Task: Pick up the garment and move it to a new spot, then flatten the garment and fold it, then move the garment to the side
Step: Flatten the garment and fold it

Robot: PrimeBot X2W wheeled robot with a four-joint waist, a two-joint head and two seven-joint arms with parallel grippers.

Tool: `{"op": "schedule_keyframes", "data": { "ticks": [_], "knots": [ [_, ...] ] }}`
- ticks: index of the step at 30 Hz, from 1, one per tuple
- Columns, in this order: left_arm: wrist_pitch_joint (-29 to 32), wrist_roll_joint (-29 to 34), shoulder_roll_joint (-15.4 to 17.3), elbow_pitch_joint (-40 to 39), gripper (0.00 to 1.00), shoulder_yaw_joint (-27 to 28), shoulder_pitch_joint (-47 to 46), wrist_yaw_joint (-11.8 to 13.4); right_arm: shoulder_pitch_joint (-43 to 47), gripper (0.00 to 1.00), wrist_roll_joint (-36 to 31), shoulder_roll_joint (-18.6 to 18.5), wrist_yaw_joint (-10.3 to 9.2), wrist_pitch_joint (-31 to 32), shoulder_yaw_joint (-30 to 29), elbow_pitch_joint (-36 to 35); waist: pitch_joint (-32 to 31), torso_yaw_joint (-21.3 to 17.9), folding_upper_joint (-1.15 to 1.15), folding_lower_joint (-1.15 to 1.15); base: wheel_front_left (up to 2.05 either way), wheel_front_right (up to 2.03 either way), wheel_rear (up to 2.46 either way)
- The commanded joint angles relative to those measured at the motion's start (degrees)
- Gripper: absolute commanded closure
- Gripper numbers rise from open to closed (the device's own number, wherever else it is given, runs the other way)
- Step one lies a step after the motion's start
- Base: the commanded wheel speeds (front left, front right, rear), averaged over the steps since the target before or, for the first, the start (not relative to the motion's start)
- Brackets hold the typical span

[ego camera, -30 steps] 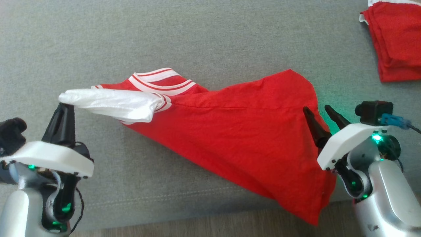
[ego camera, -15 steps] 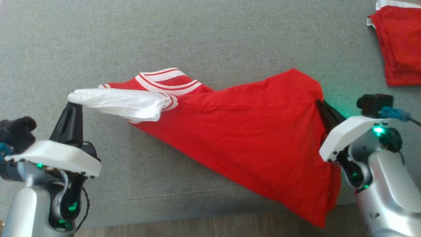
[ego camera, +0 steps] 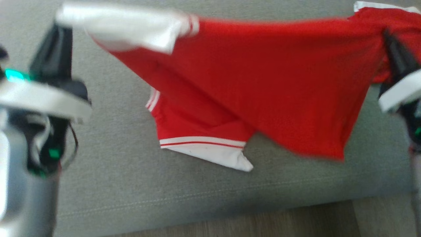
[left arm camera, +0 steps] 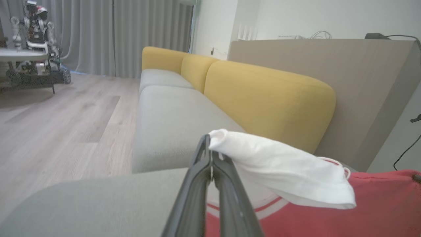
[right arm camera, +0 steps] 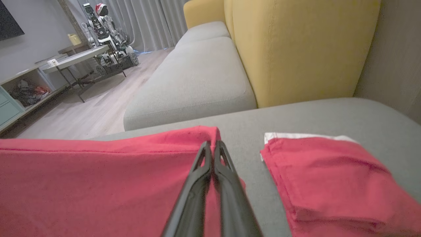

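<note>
The garment [ego camera: 263, 85] is a red shirt with white sleeves, stretched in the air between my two grippers. My left gripper [ego camera: 62, 25] is shut on the tip of a white sleeve [left arm camera: 279, 168], as the left wrist view shows at the gripper [left arm camera: 209, 140]. My right gripper [ego camera: 387, 34] is shut on the red hem edge, seen close in the right wrist view at the gripper [right arm camera: 212, 144]. The shirt's lower part hangs down, and its other white sleeve [ego camera: 213, 154] rests on the grey cushion [ego camera: 98, 184]. The head view is blurred.
A second red garment, folded [right arm camera: 329, 177], lies on the cushion just right of my right gripper. Yellow backrests [left arm camera: 263, 95] line the sofa's far side. Wooden floor [ego camera: 230, 223] runs below the cushion's front edge. Another robot [left arm camera: 36, 23] stands far off by a table.
My right gripper closed on the red hem. Both arms then rose, lifting the shirt off the cushion and pulling it taut. The head view has also shifted.
</note>
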Motion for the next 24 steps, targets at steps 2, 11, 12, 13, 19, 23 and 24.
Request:
{"op": "schedule_keyframes", "data": {
  "ticks": [2, 11, 12, 13, 19, 23, 24],
  "knots": [
    [1.63, -0.14, 3.11, 0.42, 1.00, 1.13, -10.76, -1.47, -7.54, 1.00, 0.41, -1.49, -0.02, 2.27, 0.29, -2.64, 0.71, -1.32, 0.00, 0.00, 0.00, 0.00, 0.00],
    [-0.91, 10.19, 7.20, 21.27, 1.00, -2.73, -44.17, -2.62, -38.18, 1.00, -1.33, 1.73, -0.02, 3.76, 5.52, 12.72, 7.40, -5.60, 0.00, 0.00, 0.00, 0.00, 0.00],
    [-2.62, 11.90, 7.44, 23.88, 1.00, -3.35, -47.62, -2.50, -41.06, 1.00, -2.04, 2.03, -0.02, 2.71, 6.09, 14.97, 8.15, -5.83, 0.00, 0.00, 0.00, 0.00, 0.00],
    [-4.50, 13.29, 7.43, 26.23, 1.00, -3.80, -50.88, -2.23, -43.55, 1.00, -2.46, 2.24, -0.02, 1.37, 6.78, 16.79, 8.96, -5.97, 0.00, 0.00, 0.00, 0.00, 0.00],
    [-12.33, 15.16, 5.33, 34.40, 1.00, -5.89, -57.87, -2.92, -47.42, 1.00, -1.81, 1.34, -0.02, -4.19, 10.50, 22.94, 11.33, -5.27, 0.00, 0.00, 0.00, 0.00, 0.00],
    [-13.64, 12.73, 5.05, 35.29, 1.00, -7.42, -48.97, -5.17, -41.65, 1.00, 1.22, -0.71, -0.02, -5.24, 15.64, 24.53, 10.83, -4.66, 0.00, 0.00, 0.00, 0.00, 0.00],
    [-13.59, 11.73, 5.05, 34.53, 1.00, -7.53, -45.37, -5.46, -39.56, 1.00, 2.17, -1.38, -0.02, -5.35, 16.88, 24.42, 10.55, -4.42, 0.00, 0.00, 0.00, 0.00, 0.00]
  ]
}}
